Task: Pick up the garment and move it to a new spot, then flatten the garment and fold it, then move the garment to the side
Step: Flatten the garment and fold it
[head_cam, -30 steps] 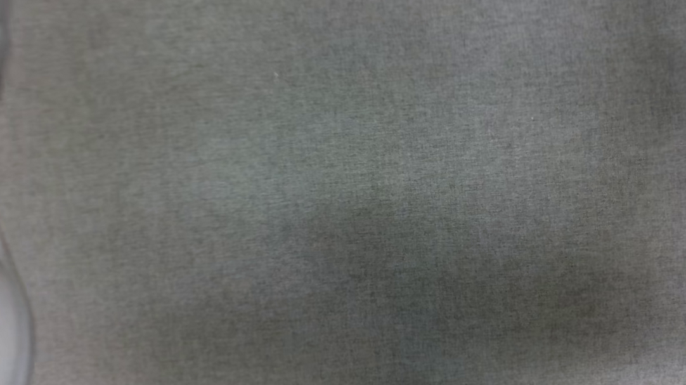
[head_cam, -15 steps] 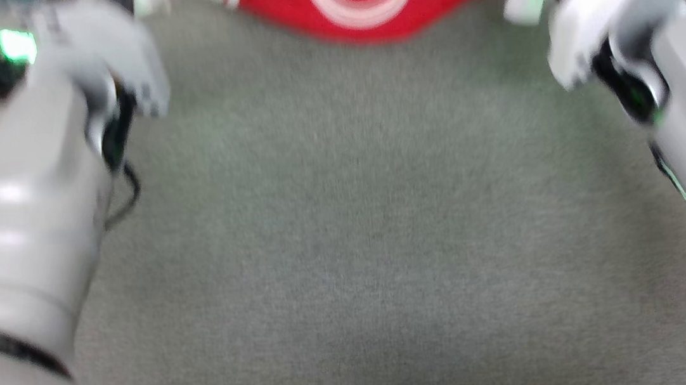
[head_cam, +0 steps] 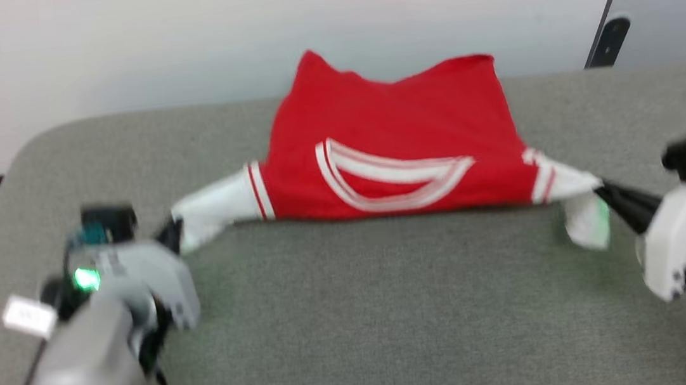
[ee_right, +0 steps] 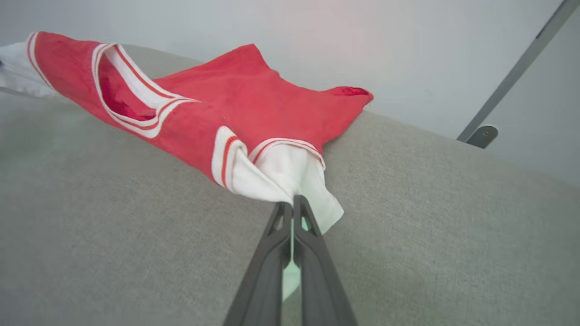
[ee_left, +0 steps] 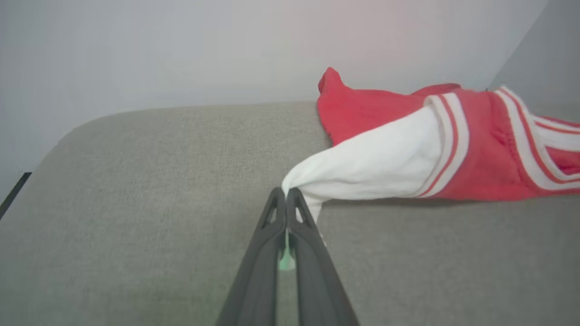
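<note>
On grey fabric surface (head_cam: 356,318): garment (head_cam: 389,143); pale wall (head_cam: 174,38) behind.

Bare grey table (head_cam: 356,318) lay open between the left tool (head_cam: 170,235) and the right tool (head_cam: 604,193). Beyond, the garment (head_cam: 389,143) stretched across the middle, blocking the way; the wall (head_cam: 111,45) stood just behind the far edge, a dark slanted bar (head_cam: 611,40) at its right.

Soft, even light; head view blurred, wrist views sharper, a thin shadow under the garment (ee_left: 480,154).
</note>
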Tool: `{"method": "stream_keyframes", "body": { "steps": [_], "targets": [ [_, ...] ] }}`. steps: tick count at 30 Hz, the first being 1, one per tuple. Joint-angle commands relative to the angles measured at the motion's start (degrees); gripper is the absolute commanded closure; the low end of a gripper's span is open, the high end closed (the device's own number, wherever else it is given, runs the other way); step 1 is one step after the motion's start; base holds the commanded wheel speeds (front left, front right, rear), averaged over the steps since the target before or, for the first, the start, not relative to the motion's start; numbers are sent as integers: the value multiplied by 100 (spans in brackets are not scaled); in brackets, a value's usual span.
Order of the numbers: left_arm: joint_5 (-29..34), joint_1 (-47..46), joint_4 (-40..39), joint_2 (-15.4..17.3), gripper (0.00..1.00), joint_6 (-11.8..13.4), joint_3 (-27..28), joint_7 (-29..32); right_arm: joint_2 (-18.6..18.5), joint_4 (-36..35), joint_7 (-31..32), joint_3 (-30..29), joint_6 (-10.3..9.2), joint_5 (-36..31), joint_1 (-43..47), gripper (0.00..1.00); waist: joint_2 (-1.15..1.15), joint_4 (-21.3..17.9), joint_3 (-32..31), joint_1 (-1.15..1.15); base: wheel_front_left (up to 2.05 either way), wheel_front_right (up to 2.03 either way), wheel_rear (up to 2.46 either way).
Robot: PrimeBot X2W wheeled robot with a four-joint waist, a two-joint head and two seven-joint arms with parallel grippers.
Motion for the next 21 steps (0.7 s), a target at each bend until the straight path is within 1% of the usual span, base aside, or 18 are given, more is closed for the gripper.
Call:
{"method": "stream_keyframes", "body": {
  "steps": [1, 4, 7, 10, 12, 15, 18, 21],
  "targets": [
    [40, 305, -134, 55, 100, 31, -36, -37, -115, -152, 59, -69, -6, -1, 260, 100, 0, -52, -217, 0, 0, 0, 0],
    [38, 913, -502, 136, 100, 140, -66, -70, -216, -397, 193, -238, -6, 103, 791, 100, 0, -64, -267, 0, 0, 0, 0],
    [-18, 1514, -984, 225, 100, 349, -17, -80, -322, -668, 375, -401, -6, 165, 1258, 100, 0, -53, -307, 0, 0, 0, 0],
    [-79, 2131, -1555, 301, 100, 636, 37, -90, -428, -949, 571, -534, -6, 195, 1730, 100, 0, -29, -340, 0, 0, 0, 0],
    [-74, 2505, -1937, 406, 100, 864, 72, -87, -512, -1097, 665, -693, -6, 213, 2021, 100, 0, -9, -357, 0, 0, 0, 0],
    [-178, 3077, -2527, 512, 100, 1156, 181, -80, -574, -1233, 773, -917, -6, 96, 2416, 100, 0, 1, -373, 0, 0, 0, 0],
    [-303, 3521, -3082, 659, 100, 1480, 371, -82, -522, -1314, 904, -1145, -6, -57, 2701, 100, 0, -21, -384, 0, 0, 0, 0],
    [-343, 3872, -3531, 804, 100, 1712, 486, -82, -397, -1391, 1131, -1304, -6, -104, 2996, 100, 0, -37, -398, 0, 0, 0, 0]
  ]
}}
